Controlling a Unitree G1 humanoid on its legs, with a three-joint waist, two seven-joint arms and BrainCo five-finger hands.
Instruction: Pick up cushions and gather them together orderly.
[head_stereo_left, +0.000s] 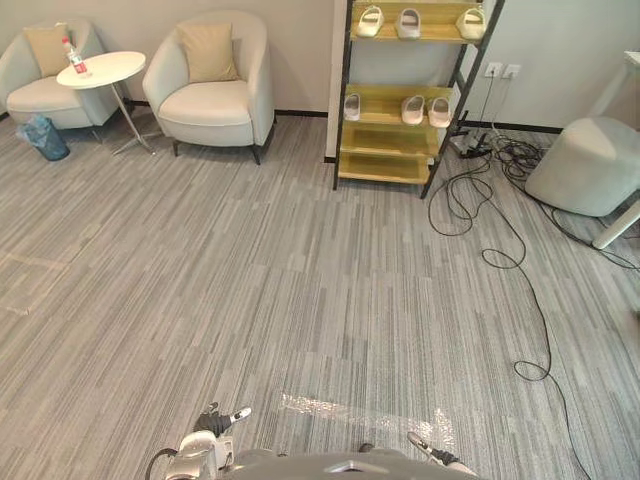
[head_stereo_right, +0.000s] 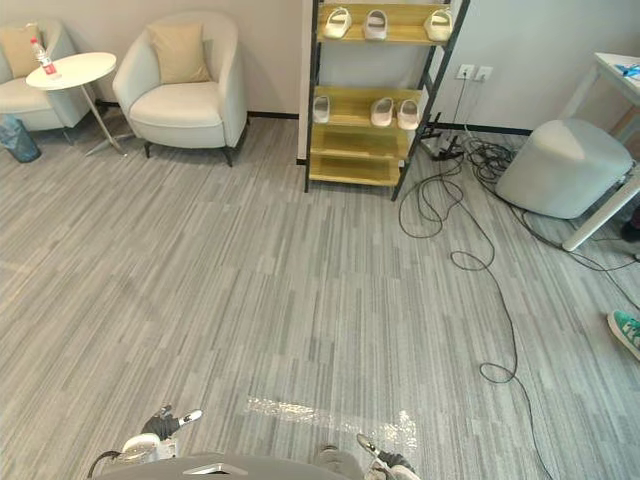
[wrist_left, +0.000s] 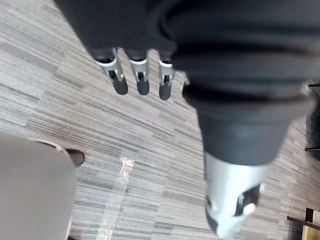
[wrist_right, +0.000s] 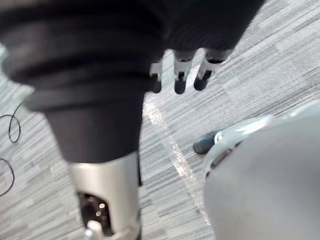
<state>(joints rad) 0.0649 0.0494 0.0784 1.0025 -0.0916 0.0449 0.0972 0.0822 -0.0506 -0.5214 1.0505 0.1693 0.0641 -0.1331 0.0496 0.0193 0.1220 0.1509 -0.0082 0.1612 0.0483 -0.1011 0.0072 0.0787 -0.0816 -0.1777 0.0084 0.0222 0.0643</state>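
Cushions (head_stereo_left: 207, 52), tan, one on each pale armchair (head_stereo_left: 212, 112) far left, round table (head_stereo_left: 101, 68) between; grey striped carpet (head_stereo_left: 300, 270) wide open, slipper shelf (head_stereo_left: 385, 165), pouf (head_stereo_left: 585, 165) right; left hand (head_stereo_left: 218, 424) and right hand (head_stereo_left: 432, 449) low, fingers (wrist_left: 120, 82) straight, holding nothing

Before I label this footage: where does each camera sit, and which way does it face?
Left eye view: head-mounted, facing down and forward over carpet to cushions on armchairs and a shoe rack; left hand, right hand at lower edge.
Right eye view: beside it, sharing that scene.
Left wrist view: along the open left hand, facing carpet.
Right wrist view: along the open right hand; both wrist views share the shiny floor strip.
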